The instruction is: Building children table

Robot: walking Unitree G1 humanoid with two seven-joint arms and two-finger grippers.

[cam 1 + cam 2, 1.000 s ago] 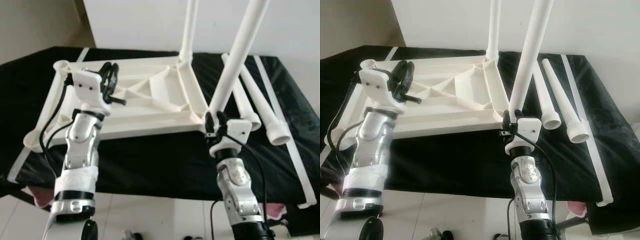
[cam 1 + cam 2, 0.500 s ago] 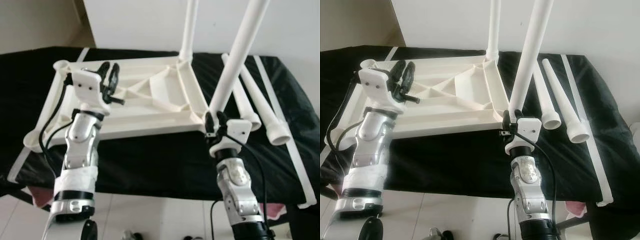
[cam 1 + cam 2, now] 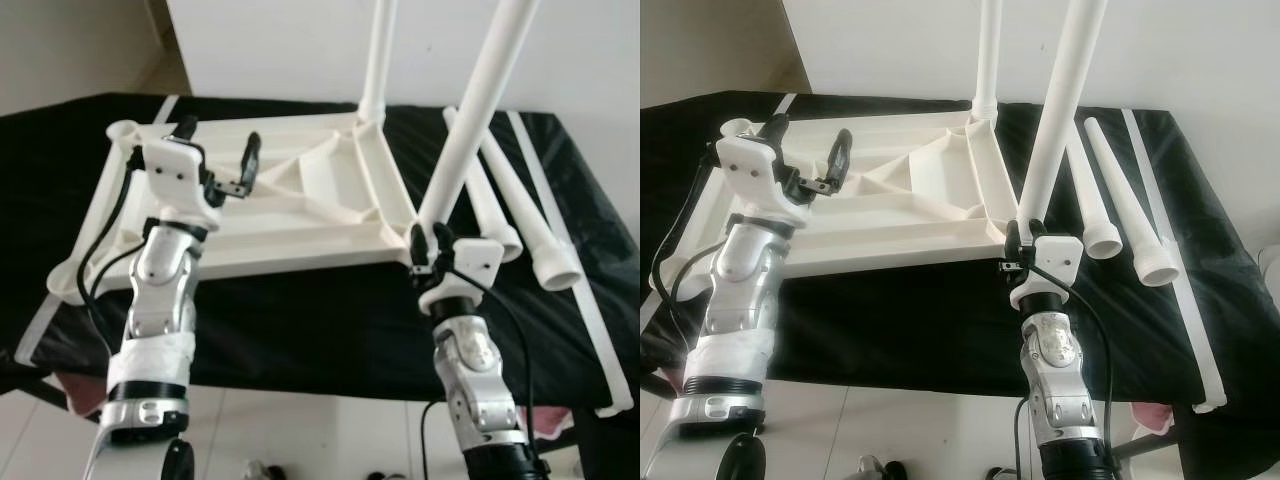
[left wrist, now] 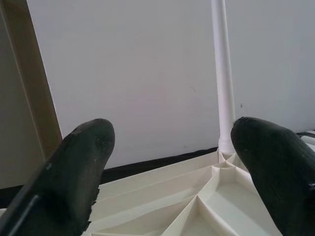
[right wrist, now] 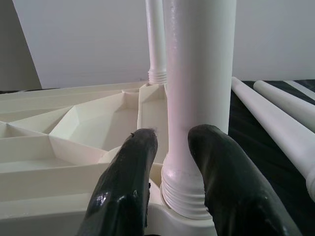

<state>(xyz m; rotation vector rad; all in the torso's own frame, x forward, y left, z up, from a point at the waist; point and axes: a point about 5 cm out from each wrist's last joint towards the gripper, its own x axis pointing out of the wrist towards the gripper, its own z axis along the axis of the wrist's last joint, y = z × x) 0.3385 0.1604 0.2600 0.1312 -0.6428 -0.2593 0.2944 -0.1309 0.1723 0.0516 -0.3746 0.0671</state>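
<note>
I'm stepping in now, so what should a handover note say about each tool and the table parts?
Left tool: open, above the upturned white tabletop, holding nothing.
Right tool: fingers either side of the near-right leg's base; whether they grip it cannot be told.
Done: far-right leg and near-right leg stand in their corner sockets.
Left: two loose legs lie on the black cloth; both left corner sockets are unfilled.

A plain home room: white wall (image 3: 280,50), tiled floor (image 3: 300,430), black-draped bench (image 3: 320,330) holding unassembled white furniture parts (image 3: 520,200).
</note>
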